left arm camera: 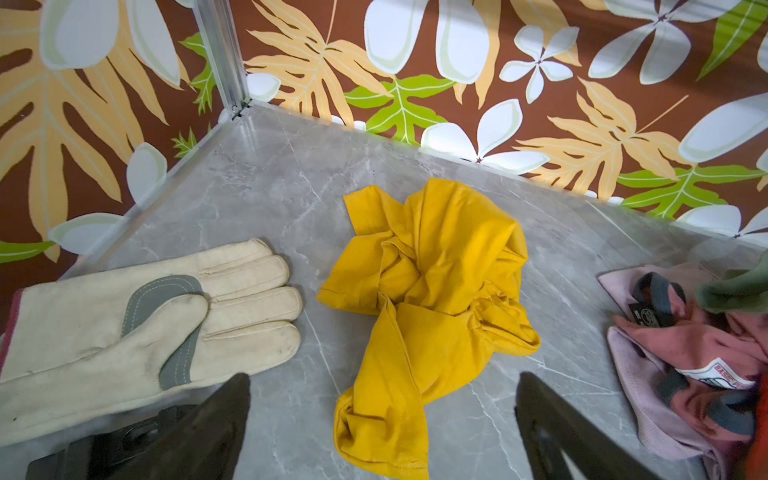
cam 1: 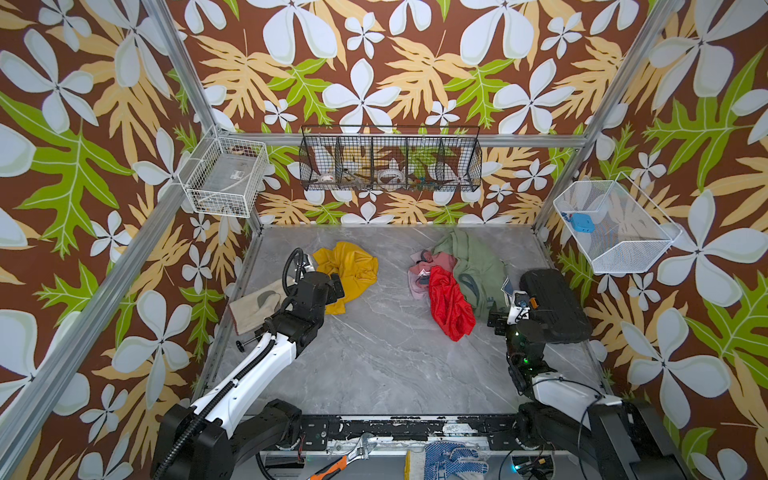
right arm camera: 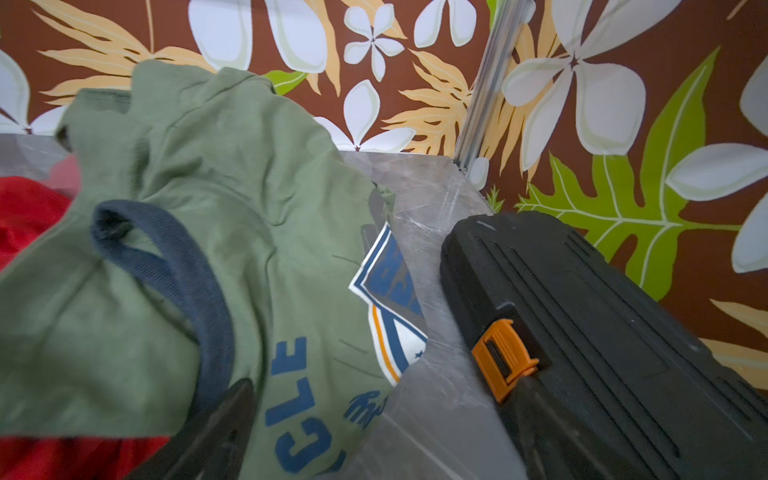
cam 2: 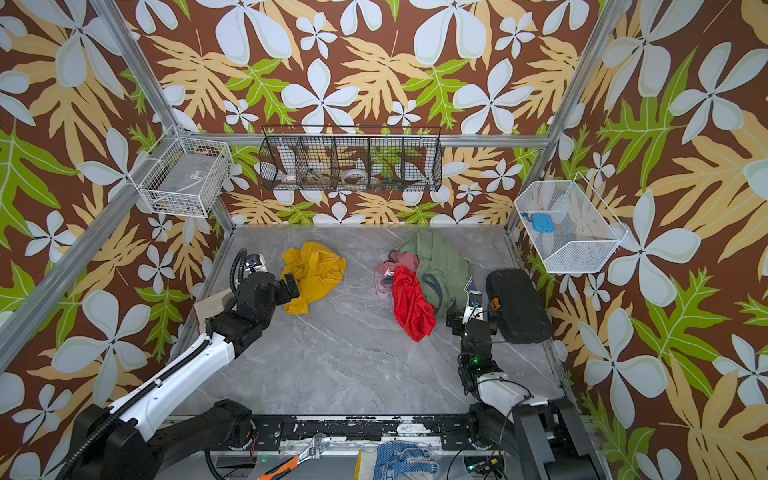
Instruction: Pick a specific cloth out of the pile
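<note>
Clock face centred on the tabletop [cam 1: 395, 353] in both top views, with 12 at the back wall.

Cloth [cam 1: 348, 268]: mustard yellow and crumpled. It lies alone on the tabletop at about 11 o'clock, well apart from the pile [cam 1: 455, 280] at about 1–2 o'clock. Its long axis runs roughly 12 to 6. The bunched bulk is at the 12 end, and a narrower twisted tail points to about 6–7. In the left wrist view the tail end is nearest the camera.

Left claw [cam 1: 337, 287]: at the cloth's 8 o'clock edge. Its fingers [left arm camera: 224, 415] are spread wide apart and grip nothing. In the wrist view the tail lies in the gap between them. They do not touch the fabric.

Right claw [cam 1: 500, 323]: at the pile's 5 o'clock edge, fingers apart and holding nothing. One finger is over the green shirt [right arm camera: 199, 166].

Pile: green shirt, red cloth [cam 1: 451, 303] and pink cloth [cam 1: 415, 290], overlapping.

Glove [cam 1: 257, 305] at 9 o'clock. Black case [cam 1: 555, 305] at 3 o'clock.
</note>
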